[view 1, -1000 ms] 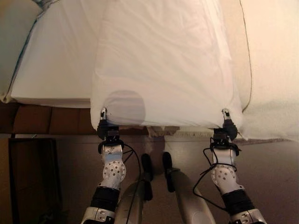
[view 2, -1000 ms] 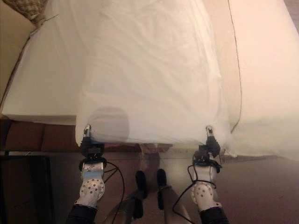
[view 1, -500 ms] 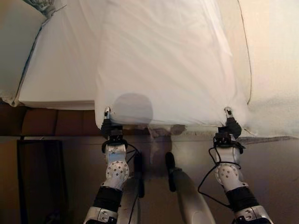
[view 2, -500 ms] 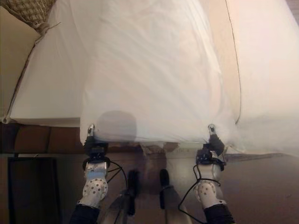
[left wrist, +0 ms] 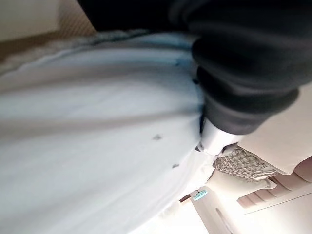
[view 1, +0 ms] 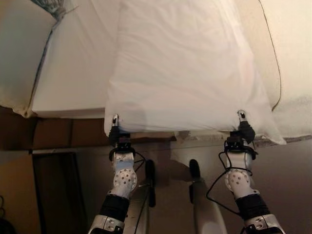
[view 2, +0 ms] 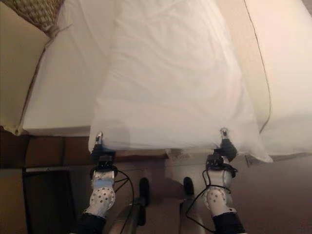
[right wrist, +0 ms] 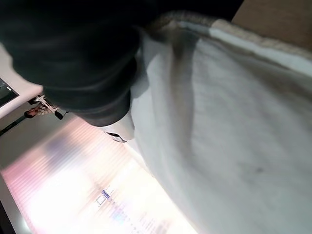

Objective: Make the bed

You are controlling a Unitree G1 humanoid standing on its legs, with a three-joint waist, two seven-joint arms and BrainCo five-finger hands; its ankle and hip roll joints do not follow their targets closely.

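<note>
Sheet (view 1: 185,68) is white and stretched flat in the air over the bed (view 1: 73,73), its near edge hanging just past the mattress edge above the floor (view 1: 287,185). I have my left hand (view 1: 115,127) pinched on the near left corner and my right hand (view 1: 241,124) pinched on the near right corner, one fingertip of each poking up above the hem. A cream blanket (view 1: 292,58) lies along the right side, and a woven pillow (view 2: 36,12) sits at the far left. I judge I'm in the spreading step, holding the cloth taut. Next I would lower both corners together, evenly, so the near hem drapes straight over the mattress edge without skewing
</note>
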